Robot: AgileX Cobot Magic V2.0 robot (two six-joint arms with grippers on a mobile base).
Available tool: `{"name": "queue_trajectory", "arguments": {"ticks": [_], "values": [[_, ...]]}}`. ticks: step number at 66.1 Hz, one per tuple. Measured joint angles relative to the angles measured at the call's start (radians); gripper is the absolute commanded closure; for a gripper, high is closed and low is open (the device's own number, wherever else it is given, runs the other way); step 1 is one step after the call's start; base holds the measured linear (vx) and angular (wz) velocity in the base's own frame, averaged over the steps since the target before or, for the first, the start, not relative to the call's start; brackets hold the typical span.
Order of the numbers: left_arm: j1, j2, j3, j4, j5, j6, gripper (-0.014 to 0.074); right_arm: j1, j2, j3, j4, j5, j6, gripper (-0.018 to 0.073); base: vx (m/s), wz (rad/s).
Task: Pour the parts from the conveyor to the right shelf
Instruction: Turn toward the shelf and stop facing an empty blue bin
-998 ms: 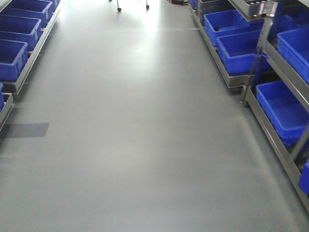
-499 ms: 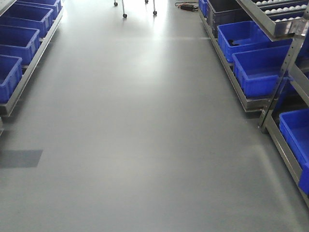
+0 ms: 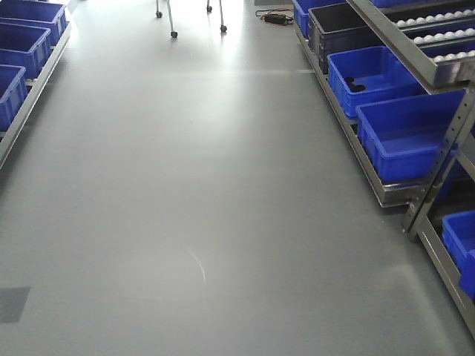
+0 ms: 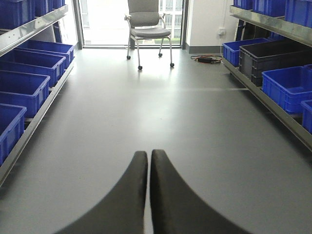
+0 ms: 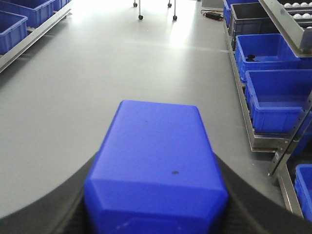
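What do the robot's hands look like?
The left hand has two smooth fingers, dark grey to nearly black, that curve and narrow to rounded tips. The right hand is the same dark colour, but only broad curved parts show at its sides. No cables or markings show.

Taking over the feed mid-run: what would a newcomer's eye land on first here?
The bright blue block filling the right wrist view, clamped in the right gripper. Next, the deep blue bins lining the right shelf beside the glossy grey floor, and the left gripper shut on nothing, pointing down the aisle at an office chair.
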Motion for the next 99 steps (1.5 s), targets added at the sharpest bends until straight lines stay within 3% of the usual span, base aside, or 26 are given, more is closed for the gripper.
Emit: {"name": "queue_trajectory", "arguments": {"ticks": [38,99], "values": [[0.0,0.0,0.0,0.0,0.0,0.0,0.0603,0.0,0.0,0.0,0.0,0.0,0.0,0.0564,0.31,0.31],[0.0,0.0,0.0,0.0,0.0,0.0,0.0603,0.0,0.0,0.0,0.0,0.0,0.0,0.0564,0.22,0.84]]}}
